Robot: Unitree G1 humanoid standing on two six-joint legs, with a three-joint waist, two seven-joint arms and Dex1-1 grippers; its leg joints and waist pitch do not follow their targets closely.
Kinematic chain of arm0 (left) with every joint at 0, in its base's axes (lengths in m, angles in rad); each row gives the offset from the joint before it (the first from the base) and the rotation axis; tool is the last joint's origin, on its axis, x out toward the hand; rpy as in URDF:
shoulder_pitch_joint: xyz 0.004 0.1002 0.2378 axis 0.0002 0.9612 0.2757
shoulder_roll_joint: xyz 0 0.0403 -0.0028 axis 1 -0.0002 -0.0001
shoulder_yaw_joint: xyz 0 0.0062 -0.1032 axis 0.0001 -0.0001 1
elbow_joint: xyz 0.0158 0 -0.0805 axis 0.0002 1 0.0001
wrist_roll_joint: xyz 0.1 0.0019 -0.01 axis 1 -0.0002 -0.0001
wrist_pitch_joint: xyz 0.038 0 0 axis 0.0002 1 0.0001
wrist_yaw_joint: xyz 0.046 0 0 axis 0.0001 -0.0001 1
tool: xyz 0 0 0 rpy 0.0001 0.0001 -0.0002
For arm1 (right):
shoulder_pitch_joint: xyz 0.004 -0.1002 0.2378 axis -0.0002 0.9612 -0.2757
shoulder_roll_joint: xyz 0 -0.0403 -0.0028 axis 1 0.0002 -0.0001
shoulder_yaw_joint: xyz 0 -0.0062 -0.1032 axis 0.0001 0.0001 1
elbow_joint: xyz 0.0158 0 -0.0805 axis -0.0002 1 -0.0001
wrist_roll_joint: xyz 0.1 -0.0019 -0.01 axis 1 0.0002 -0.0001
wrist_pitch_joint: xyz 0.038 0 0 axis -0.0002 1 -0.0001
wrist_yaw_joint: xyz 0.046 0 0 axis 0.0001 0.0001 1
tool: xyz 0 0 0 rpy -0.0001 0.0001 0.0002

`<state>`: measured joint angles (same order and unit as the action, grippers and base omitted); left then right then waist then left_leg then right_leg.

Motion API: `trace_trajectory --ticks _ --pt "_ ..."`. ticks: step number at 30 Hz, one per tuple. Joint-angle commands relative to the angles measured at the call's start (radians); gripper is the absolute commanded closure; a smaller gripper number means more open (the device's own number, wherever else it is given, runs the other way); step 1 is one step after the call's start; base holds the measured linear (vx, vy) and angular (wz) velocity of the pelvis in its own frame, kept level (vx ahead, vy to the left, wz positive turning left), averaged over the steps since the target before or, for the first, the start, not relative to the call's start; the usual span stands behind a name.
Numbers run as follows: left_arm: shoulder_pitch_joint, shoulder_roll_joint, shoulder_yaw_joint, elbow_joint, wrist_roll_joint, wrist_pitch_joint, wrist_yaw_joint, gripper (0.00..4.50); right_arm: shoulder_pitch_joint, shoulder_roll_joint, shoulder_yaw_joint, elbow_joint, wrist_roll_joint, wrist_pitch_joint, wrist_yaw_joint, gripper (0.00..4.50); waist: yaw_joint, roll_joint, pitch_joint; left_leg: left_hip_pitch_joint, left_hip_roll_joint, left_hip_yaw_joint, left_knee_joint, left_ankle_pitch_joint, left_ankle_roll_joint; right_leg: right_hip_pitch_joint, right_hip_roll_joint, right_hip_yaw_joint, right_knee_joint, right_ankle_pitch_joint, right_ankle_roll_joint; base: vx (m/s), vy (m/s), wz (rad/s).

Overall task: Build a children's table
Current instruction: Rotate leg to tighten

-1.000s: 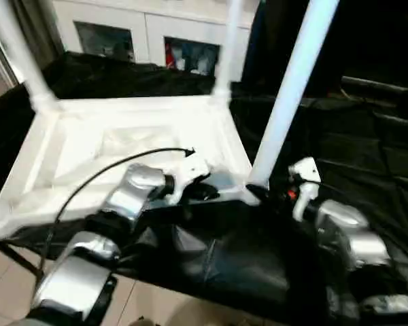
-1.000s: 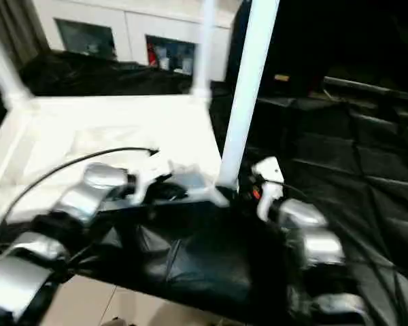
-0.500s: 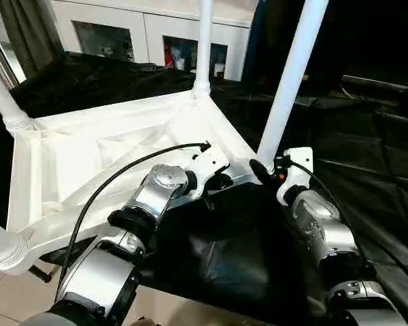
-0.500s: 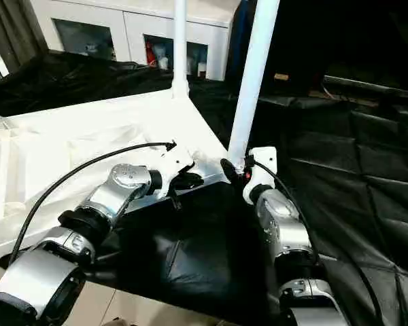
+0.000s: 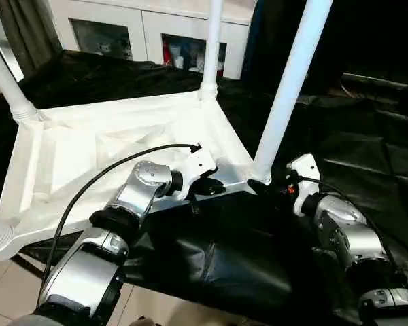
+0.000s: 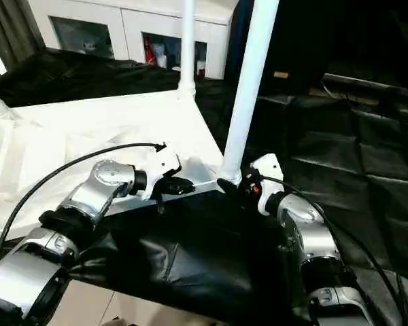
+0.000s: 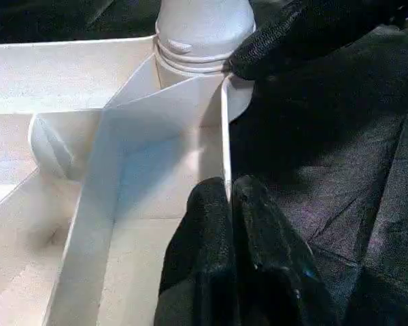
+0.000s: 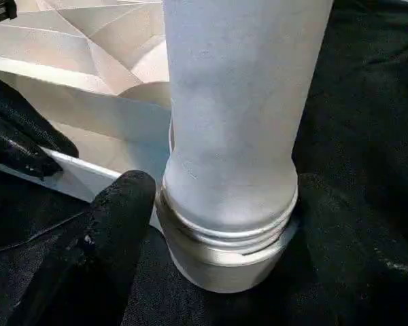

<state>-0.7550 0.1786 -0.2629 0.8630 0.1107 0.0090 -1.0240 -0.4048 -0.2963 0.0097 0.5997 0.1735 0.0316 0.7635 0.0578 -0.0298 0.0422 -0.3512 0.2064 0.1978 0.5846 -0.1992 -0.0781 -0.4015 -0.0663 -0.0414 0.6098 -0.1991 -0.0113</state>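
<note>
No lettering, label, brand mark, number or sign can be read anywhere in these views (the surfaces on show carry no print at all).
</note>
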Motion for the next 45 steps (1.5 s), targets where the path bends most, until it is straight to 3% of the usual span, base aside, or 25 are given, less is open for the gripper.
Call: trace_trajectory --ticks 1,3,4,9,10,13,21,27,32,37,40,43,45 --pt "0.058 0.039 -0.046 -0.063 -0.045 -0.029 -0.174 4.50 0.022 -0.041 0.058 -0.056 0.049 0.005 0.207 0.99 0.006 -0.019 -0.051 -0.003 0.028 -0.014 -0.063 -0.157 0.094 0.056 -0.075 0.041 -0.074 -0.149 -0.232 0.000 0.000 0.00" --pt "0.078 0.069 -0.053 -0.095 -0.060 -0.026 -0.241 4.50 0.028 -0.061 0.059 -0.065 0.065 0.009 0.271 0.99 0.004 -0.017 -0.049 -0.008 0.031 -0.014 -0.064 -0.152 0.104 0.056 -0.075 0.043 -0.071 -0.125 -0.240 0.000 0.000 0.00" --pt "0.084 0.078 -0.054 -0.107 -0.066 -0.020 -0.262 4.50 0.028 -0.064 0.061 -0.066 0.066 0.007 0.285 0.99 0.004 -0.012 -0.051 -0.002 0.033 -0.012 -0.063 -0.148 0.105 0.050 -0.073 0.042 -0.069 -0.106 -0.248 0.000 0.000 0.00" --pt "0.094 0.090 -0.055 -0.128 -0.072 -0.009 -0.289 4.50 0.029 -0.065 0.071 -0.063 0.066 0.001 0.314 0.99 0.012 -0.012 -0.050 0.002 0.037 -0.007 -0.062 -0.130 0.095 0.047 -0.068 0.039 -0.060 -0.052 -0.276 0.000 0.000 0.00" --pt "0.098 0.092 -0.053 -0.136 -0.073 -0.006 -0.293 4.50 0.031 -0.066 0.072 -0.067 0.066 0.003 0.321 0.99 0.013 -0.016 -0.050 0.001 0.035 -0.007 -0.062 -0.136 0.088 0.049 -0.069 0.039 -0.060 -0.062 -0.272 0.000 0.000 0.00" --pt "0.108 0.099 -0.054 -0.158 -0.079 0.005 -0.306 4.50 0.040 -0.067 0.079 -0.083 0.074 0.013 0.344 0.99 0.013 -0.016 -0.051 0.000 0.034 -0.008 -0.062 -0.134 0.085 0.052 -0.071 0.040 -0.061 -0.073 -0.263 0.000 0.000 0.00" --pt "0.110 0.101 -0.050 -0.165 -0.079 0.003 -0.294 4.50 0.048 -0.070 0.076 -0.087 0.085 0.027 0.372 1.68 0.021 -0.016 -0.052 0.001 0.033 -0.007 -0.059 -0.117 0.088 0.051 -0.069 0.039 -0.058 -0.053 -0.263 0.000 0.000 0.00" --pt "0.104 0.085 -0.038 -0.141 -0.055 -0.013 -0.205 4.50 0.066 -0.038 0.068 -0.085 0.073 0.037 0.300 1.84 0.023 -0.015 -0.050 0.002 0.032 -0.008 -0.061 -0.129 0.077 0.049 -0.070 0.040 -0.063 -0.088 -0.248 0.000 0.000 0.00" --pt "0.057 0.022 -0.002 -0.053 -0.022 -0.020 0.005 4.50 0.062 0.047 0.021 -0.007 0.025 0.032 0.049 1.85 0.017 -0.017 -0.046 0.008 0.029 -0.012 -0.067 -0.178 0.040 0.044 -0.074 0.043 -0.079 -0.223 -0.209 0.000 0.000 0.00" --pt "0.021 -0.041 0.003 -0.006 -0.003 0.001 0.134 4.50 0.029 0.131 -0.044 0.054 0.014 0.069 -0.207 1.85 0.008 -0.011 -0.046 0.007 0.026 -0.015 -0.071 -0.191 0.016 0.043 -0.072 0.042 -0.083 -0.257 -0.189 0.000 0.000 0.00" --pt "-0.003 -0.095 0.002 0.023 0.012 0.018 0.222 4.50 -0.009 0.182 -0.077 0.090 0.005 0.108 -0.371 1.85 0.004 -0.008 -0.048 0.011 0.026 -0.014 -0.070 -0.184 0.019 0.041 -0.070 0.043 -0.082 -0.222 -0.195 0.000 0.000 0.00" --pt "-0.009 -0.147 -0.007 0.032 0.012 0.024 0.236 4.50 -0.023 0.226 -0.042 0.088 -0.023 0.079 -0.379 1.85 0.004 -0.010 -0.050 0.003 0.023 -0.013 -0.066 -0.160 0.037 0.048 -0.071 0.042 -0.077 -0.162 -0.203 0.000 0.000 0.00" --pt "-0.008 -0.154 -0.011 0.030 0.013 0.021 0.233 4.50 -0.023 0.234 -0.028 0.080 -0.033 0.071 -0.372 1.29 0.004 -0.010 -0.051 0.002 0.022 -0.013 -0.066 -0.152 0.047 0.049 -0.071 0.041 -0.076 -0.153 -0.202 0.000 0.000 0.00"
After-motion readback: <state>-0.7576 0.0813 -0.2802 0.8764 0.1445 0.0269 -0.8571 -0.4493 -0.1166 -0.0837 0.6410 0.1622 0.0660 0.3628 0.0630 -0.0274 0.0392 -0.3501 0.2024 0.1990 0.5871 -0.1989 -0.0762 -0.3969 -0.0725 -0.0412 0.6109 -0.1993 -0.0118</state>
